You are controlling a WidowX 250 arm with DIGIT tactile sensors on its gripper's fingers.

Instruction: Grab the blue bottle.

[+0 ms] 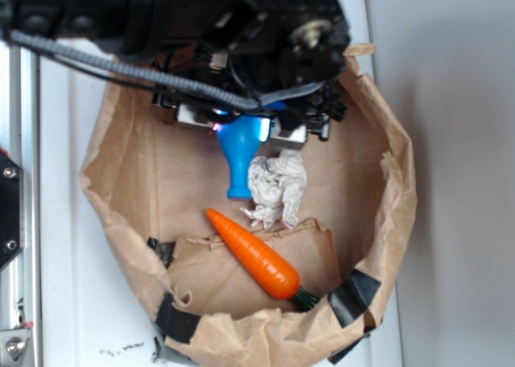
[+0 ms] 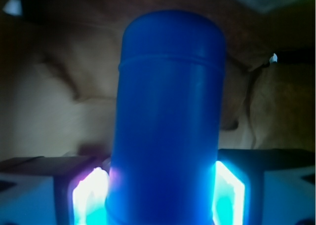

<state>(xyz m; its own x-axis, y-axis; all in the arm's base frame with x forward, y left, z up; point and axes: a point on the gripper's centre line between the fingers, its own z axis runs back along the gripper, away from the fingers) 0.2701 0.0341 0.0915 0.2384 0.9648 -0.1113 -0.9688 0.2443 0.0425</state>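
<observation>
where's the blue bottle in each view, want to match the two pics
Exterior: the blue bottle is upper centre inside the brown paper bag, its body at the pincer, neck pointing down beside the crumpled white paper.
Wrist: the blue bottle fills the centre, rising between the pincer's glowing fingers.
Shared landmark: the brown paper bag behind the bottle.
</observation>
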